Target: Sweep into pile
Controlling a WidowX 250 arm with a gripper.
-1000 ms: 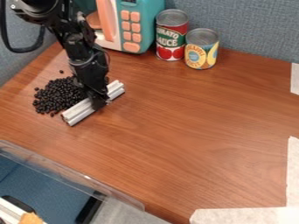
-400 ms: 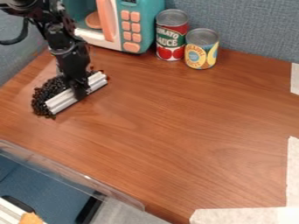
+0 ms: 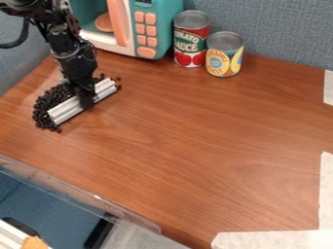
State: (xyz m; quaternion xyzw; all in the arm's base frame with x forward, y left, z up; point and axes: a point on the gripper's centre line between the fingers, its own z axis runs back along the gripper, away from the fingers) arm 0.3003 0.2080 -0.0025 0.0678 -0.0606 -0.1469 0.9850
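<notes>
Tool seemingly closed on the silvery bar, beside dark beans.

Tall can: pale lettering on the green band, legible as "OMATO" above "AUCE". Shorter can: lettering on label, too small to read reliably. Toy microwave display: marks illegible.
</notes>
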